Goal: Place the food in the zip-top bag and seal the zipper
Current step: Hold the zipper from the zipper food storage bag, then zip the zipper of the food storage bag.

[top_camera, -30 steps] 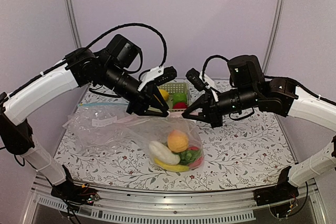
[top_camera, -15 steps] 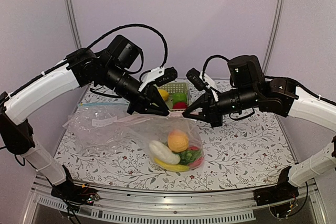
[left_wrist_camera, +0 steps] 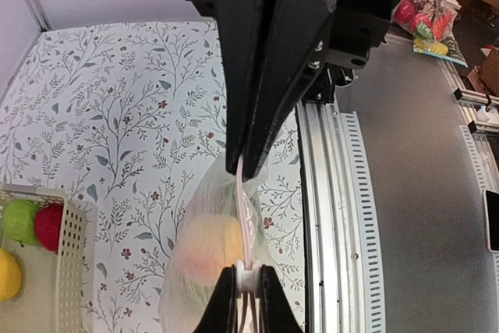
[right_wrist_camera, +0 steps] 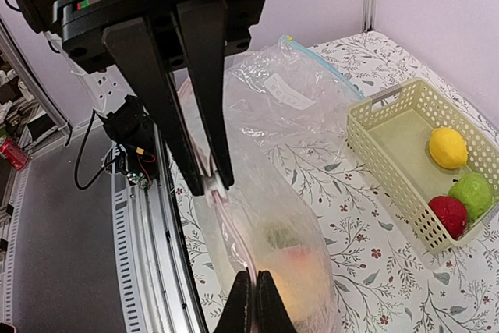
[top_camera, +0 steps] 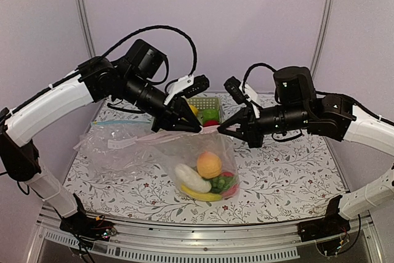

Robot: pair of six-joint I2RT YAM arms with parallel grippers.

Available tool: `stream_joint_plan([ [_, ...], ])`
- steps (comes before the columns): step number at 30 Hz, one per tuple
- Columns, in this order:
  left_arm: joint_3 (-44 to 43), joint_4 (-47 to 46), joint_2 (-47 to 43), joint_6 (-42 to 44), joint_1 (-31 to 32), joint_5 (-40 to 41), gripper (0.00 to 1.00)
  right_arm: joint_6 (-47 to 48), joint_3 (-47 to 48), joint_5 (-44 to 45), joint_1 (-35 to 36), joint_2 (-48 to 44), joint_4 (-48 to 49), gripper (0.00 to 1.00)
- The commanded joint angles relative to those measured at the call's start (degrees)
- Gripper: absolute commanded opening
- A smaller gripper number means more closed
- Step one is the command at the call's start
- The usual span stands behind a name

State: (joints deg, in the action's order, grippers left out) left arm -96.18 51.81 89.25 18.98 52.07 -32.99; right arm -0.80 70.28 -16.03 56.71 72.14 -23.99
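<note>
The clear zip-top bag (top_camera: 184, 152) hangs between my two grippers above the table. Inside lies the food: an orange peach (top_camera: 209, 165), a white oblong piece (top_camera: 192, 178), a banana (top_camera: 202, 196) and green grapes (top_camera: 222, 183). My left gripper (top_camera: 193, 129) (left_wrist_camera: 248, 274) is shut on the zipper's small white slider (right_wrist_camera: 212, 184). The pink zipper (left_wrist_camera: 243, 208) (right_wrist_camera: 231, 232) runs taut from there to my right gripper (top_camera: 223, 127) (right_wrist_camera: 254, 277), which is shut on the strip's other end.
A cream basket (top_camera: 215, 101) (right_wrist_camera: 394, 169) stands behind the grippers with a lemon (right_wrist_camera: 447, 148), a green fruit (right_wrist_camera: 472, 195) and a red fruit (right_wrist_camera: 447, 216) in it. A second clear bag with a blue strip (top_camera: 111, 143) lies flat at the left. The table's metal front rail (left_wrist_camera: 335, 216) runs in front of the bag.
My left gripper has closed its jaws onto the white slider. The right arm has shifted slightly to the right, and the pink strip is pulled straighter.
</note>
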Motion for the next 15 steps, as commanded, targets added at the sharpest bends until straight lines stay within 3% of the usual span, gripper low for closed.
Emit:
stream_joint_plan([
  [1,0.62,3.22,-0.75,0.18,-0.66,0.67,0.00,-2.13,-1.47,6.33,-0.79,-3.24,-0.66,0.00],
  [15,1.17,3.13,-0.99,0.29,-0.66,1.69,0.00,-4.62,-3.28,12.72,-1.75,-6.11,-0.70,0.00],
])
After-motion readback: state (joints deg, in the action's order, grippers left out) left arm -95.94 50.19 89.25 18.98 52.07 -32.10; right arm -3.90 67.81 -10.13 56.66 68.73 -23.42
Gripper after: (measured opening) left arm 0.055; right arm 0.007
